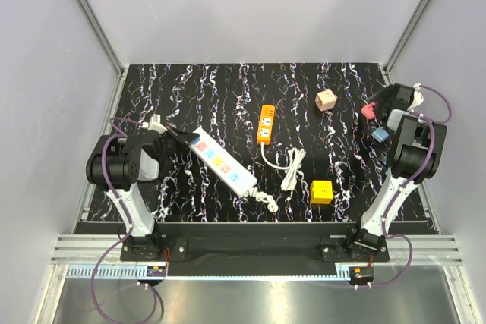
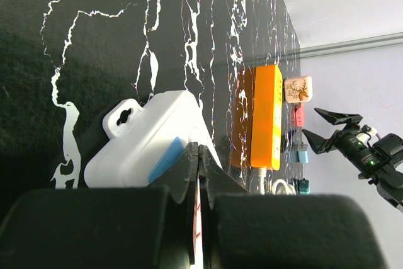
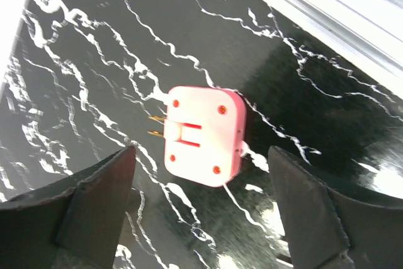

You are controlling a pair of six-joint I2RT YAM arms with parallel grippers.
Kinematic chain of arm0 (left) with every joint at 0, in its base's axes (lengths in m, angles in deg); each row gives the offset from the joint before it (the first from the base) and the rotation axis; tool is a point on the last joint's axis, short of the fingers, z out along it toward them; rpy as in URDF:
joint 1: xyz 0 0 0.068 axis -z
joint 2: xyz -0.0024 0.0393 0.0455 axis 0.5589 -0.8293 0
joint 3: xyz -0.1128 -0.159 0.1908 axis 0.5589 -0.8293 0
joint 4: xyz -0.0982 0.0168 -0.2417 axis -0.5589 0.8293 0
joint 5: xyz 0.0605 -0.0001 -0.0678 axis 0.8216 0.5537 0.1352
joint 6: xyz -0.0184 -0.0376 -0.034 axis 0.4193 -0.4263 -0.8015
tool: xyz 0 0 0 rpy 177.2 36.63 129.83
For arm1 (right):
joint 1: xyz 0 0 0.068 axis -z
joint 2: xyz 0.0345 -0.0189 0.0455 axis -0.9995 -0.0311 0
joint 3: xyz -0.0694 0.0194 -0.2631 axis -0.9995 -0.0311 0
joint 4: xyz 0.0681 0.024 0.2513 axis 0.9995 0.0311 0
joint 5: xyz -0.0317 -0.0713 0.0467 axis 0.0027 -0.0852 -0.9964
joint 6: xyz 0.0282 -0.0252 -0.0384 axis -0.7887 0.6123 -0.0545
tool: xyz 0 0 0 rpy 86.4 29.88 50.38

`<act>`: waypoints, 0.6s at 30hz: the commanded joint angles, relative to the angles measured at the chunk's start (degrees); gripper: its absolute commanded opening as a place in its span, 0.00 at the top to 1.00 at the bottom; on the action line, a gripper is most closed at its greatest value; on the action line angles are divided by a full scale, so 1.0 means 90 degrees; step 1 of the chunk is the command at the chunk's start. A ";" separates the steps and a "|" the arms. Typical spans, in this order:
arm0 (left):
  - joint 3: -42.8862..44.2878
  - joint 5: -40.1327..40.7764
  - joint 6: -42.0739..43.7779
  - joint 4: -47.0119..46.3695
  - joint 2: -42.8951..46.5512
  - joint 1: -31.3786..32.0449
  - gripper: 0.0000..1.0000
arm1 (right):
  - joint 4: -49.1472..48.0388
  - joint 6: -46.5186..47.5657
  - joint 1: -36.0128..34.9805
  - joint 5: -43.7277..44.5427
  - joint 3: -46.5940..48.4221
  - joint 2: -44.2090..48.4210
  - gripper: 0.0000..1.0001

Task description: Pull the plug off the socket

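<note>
Plug [image 3: 201,133]: free on desk [image 1: 228,89] beneath wide-open, empty right claw [image 3: 200,155]. Left claw [image 2: 198,155]: closed at socket [image 1: 222,161] end. Pull judged done; retract next.

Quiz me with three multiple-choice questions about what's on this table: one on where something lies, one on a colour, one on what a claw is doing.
1. Where is the pink plug? A plugged in; B lying loose on the table; C held in the air.
2. What colour is the shorter power strip? A green; B purple; C orange.
3. What is the right gripper doing? A standing wide open; B shut, empty; C clamped on the plug.
Answers: 1 B, its bare prongs show as it lies on the tabletop. 2 C, plainly orange from above. 3 A, its fingers stand apart on either side of the plug.
</note>
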 commanded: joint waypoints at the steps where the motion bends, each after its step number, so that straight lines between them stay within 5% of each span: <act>1: 0.0014 -0.0035 0.0226 -0.0267 0.0126 0.0013 0.97 | 0.0473 0.0455 0.0016 0.0176 0.0444 0.0335 0.01; 5: -0.0132 -0.0055 0.0256 -0.0579 0.0213 0.0042 0.92 | 0.1088 0.0378 -0.0062 0.0400 0.0591 0.0793 0.00; 10: -0.0220 -0.0035 0.0743 -0.0142 0.0964 0.0091 0.77 | 0.1498 0.0553 -0.1152 0.0898 0.0571 0.1877 0.00; 18: -0.0396 0.0501 0.2088 0.3308 0.4146 0.0598 0.57 | 0.1383 0.1770 -0.3761 0.1845 -0.0657 0.3662 0.00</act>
